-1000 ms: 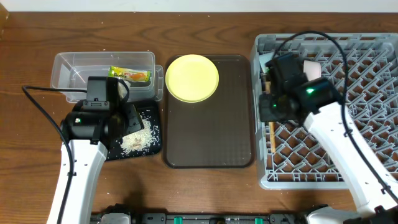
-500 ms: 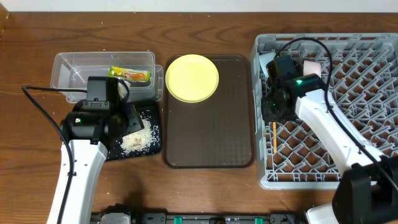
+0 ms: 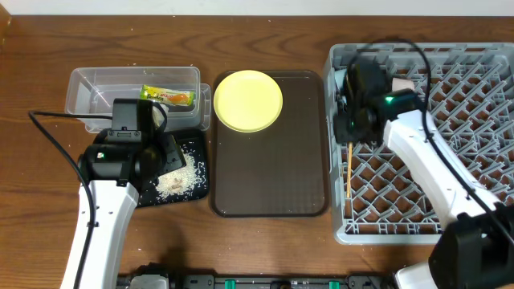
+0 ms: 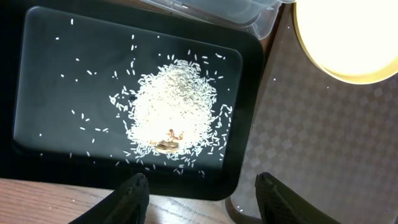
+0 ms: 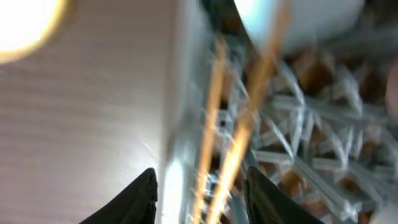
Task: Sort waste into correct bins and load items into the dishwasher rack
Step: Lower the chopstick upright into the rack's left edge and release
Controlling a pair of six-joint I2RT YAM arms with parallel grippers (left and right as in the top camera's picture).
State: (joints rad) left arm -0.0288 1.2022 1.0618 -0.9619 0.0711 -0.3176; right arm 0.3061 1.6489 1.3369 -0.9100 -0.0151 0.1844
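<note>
Snack wrapper [image 3: 167,96] sits in the clear tub [image 3: 96,84]. Just below it, the left gripper [image 4: 204,186] hangs over the rice [image 4: 174,106] in the black tray [image 4: 56,112], jaws spread and empty. Yellow plate [image 3: 249,100] is on the brown tray [image 3: 273,177]. Right gripper [image 5: 202,186] has its fingers apart, with the chopsticks [image 3: 348,172] lying loose in the grey rack [image 3: 385,231].

On my feed the tabletop [image 3: 265,249] reads as brown grained wood. The dishwasher rack [image 3: 474,104] is matt grey plastic, the tub [image 3: 88,84] clear plastic, and the black tray [image 4: 43,81] smooth with a faint sheen. The brown serving tray [image 4: 311,143] has a fine chequered texture. The chopsticks [image 3: 348,172] look like pale wood.
</note>
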